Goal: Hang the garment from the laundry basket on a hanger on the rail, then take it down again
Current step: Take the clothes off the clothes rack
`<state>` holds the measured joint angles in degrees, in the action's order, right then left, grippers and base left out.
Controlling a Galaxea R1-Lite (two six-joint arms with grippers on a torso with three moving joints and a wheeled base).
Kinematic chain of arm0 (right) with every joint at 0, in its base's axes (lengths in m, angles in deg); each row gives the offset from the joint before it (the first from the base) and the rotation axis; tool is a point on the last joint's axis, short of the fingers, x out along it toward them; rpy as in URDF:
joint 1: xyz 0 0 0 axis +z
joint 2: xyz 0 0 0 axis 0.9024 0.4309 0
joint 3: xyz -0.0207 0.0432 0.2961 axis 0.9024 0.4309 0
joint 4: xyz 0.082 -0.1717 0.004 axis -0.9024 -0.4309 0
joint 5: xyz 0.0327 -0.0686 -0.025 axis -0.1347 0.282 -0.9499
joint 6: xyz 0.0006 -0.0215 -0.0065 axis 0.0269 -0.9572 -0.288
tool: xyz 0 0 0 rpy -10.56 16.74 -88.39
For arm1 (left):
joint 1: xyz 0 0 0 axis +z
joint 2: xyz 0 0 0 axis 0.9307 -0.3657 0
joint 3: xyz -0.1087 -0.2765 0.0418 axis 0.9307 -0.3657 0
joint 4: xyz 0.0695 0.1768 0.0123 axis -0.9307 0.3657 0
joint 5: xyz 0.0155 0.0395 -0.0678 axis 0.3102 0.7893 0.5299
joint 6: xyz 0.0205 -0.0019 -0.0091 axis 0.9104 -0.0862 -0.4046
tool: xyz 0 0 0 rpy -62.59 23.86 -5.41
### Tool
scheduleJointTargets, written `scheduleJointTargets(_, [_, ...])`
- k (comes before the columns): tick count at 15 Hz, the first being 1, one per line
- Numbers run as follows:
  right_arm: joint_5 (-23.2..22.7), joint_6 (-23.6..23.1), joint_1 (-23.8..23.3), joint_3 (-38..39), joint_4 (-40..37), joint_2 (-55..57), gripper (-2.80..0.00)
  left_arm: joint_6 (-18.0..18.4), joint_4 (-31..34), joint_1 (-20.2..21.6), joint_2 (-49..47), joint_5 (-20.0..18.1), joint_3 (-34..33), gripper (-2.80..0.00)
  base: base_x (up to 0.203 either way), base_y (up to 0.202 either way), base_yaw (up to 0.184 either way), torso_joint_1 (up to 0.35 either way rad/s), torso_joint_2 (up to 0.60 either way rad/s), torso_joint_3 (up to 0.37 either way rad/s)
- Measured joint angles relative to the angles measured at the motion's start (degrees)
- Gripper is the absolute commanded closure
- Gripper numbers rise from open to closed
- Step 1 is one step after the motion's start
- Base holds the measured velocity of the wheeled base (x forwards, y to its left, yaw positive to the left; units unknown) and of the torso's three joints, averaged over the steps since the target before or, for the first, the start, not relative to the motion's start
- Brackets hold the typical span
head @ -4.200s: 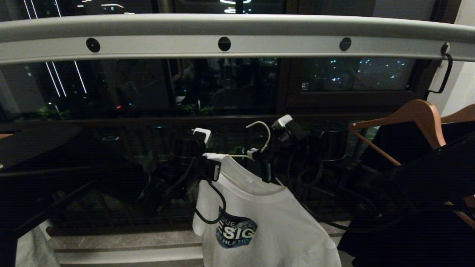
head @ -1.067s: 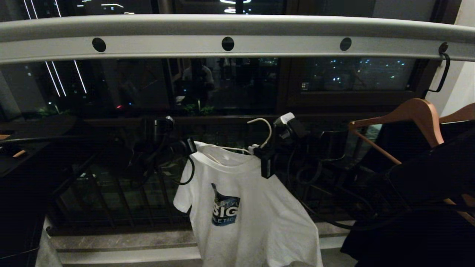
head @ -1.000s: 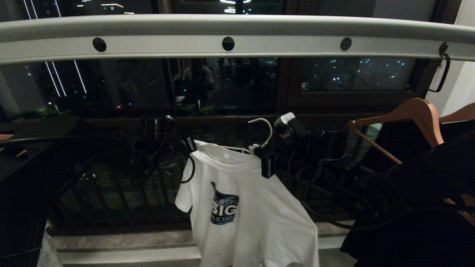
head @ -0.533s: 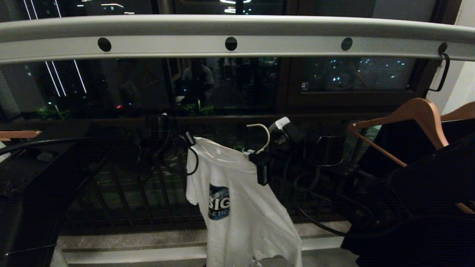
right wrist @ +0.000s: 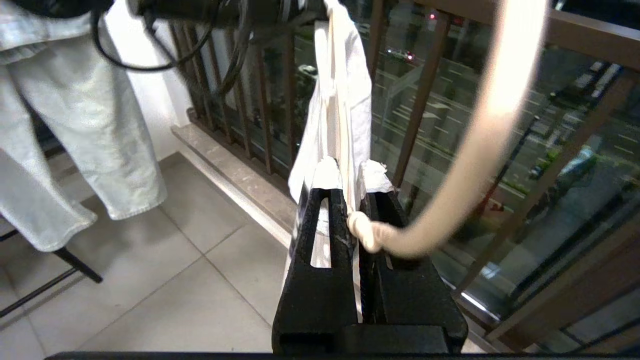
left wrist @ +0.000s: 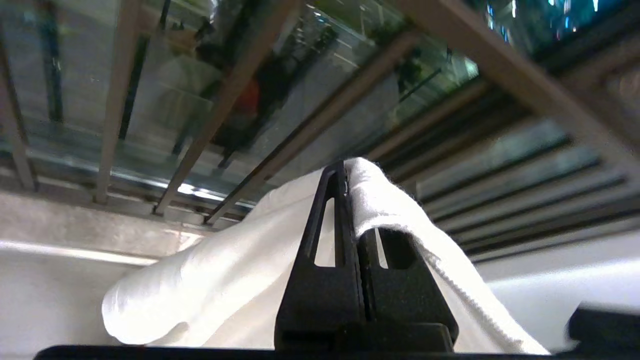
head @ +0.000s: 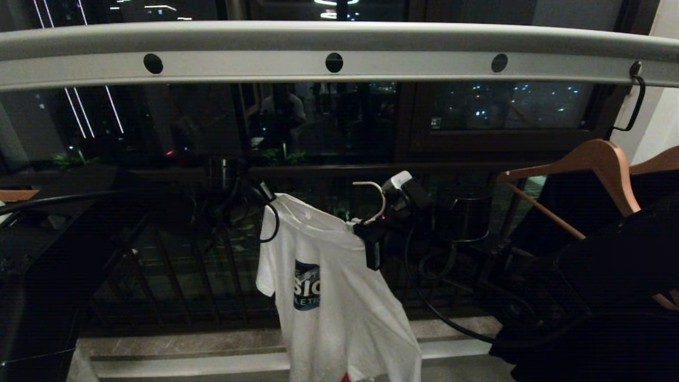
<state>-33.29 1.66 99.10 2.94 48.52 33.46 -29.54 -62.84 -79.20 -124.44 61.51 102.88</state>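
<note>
The white short-sleeved T-shirt with the dark blue chest print [head: 329, 297] hangs limp well below the long pale grey metal rail [head: 339, 50]. The left hand [left wrist: 345, 172] is clamped on its shoulder fabric. The right hand [right wrist: 352, 197] grips the thin white wire hanger [head: 371, 199] at its neck, cloth pinched too. Light, soft and floppy, it is best held there.

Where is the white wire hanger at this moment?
In the head view, the hanger sits centre, below the rail, unhooked, its neck clamped by the right gripper inside the T-shirt collar.
</note>
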Motion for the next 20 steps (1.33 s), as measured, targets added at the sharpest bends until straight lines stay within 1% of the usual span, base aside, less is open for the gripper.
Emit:
scheduleJointTargets(3, [0.0,0.0,0.0,0.2,0.0,-0.4,0.00,-4.5,5.0,2.0,-0.3,-0.6,4.4,0.00,0.000,0.000,0.000,0.000,0.00,0.000])
scheduleJointTargets(5, [0.0,0.0,0.1,0.3,-0.1,-0.5,0.00,-6.9,9.6,2.7,0.3,-4.7,5.3,0.00,0.000,0.000,0.000,0.000,0.00,0.000])
scheduleJointTargets(7, [0.0,0.0,0.0,0.3,-0.1,-0.5,0.00,-9.5,11.2,3.1,1.3,-10.7,4.9,0.00,0.000,0.000,0.000,0.000,0.00,0.000])
scheduleJointTargets(9, [0.0,0.0,0.1,0.2,0.0,-0.5,0.00,-9.1,11.7,3.2,1.5,-11.5,4.6,0.00,0.000,0.000,0.000,0.000,0.00,0.000])
scheduleJointTargets(10, [0.0,0.1,0.0,0.1,0.1,-0.5,0.00,-7.7,11.9,3.1,1.5,-11.5,4.3,0.00,0.000,0.000,0.000,0.000,0.00,0.000])
scheduleJointTargets(11, [0.1,0.1,0.0,0.0,0.2,-0.4,0.00,-5.5,12.6,2.7,1.6,-11.5,3.7,0.00,0.000,0.000,0.000,0.000,0.00,0.000])
scheduleJointTargets(12, [0.1,0.2,0.0,-0.3,0.4,-0.1,0.00,-3.0,14.2,1.9,1.6,-11.5,3.1,0.00,0.000,0.000,0.000,0.000,0.00,0.000])
scheduleJointTargets(14, [0.3,0.3,-0.2,-0.8,2.0,0.6,0.00,0.7,18.8,-0.2,1.7,-10.9,2.6,0.00,0.000,0.000,0.000,0.000,0.00,0.000])
scheduleJointTargets(16, [0.5,0.3,-0.5,-1.3,4.2,1.6,0.00,5.6,23.5,-2.6,1.9,-7.7,2.3,0.00,0.000,0.000,0.000,0.000,0.00,0.000])
scheduleJointTargets(17, [0.6,0.3,-0.7,-1.5,4.3,2.0,0.00,7.3,24.5,-3.5,2.2,-6.5,1.7,0.00,0.000,0.000,0.000,0.000,0.00,0.000])
scheduleJointTargets(20, [0.9,0.3,-1.3,-2.2,4.4,2.7,0.00,12.4,24.9,-5.8,3.9,-6.0,-2.0,0.00,0.000,0.000,0.000,0.000,0.00,0.000])
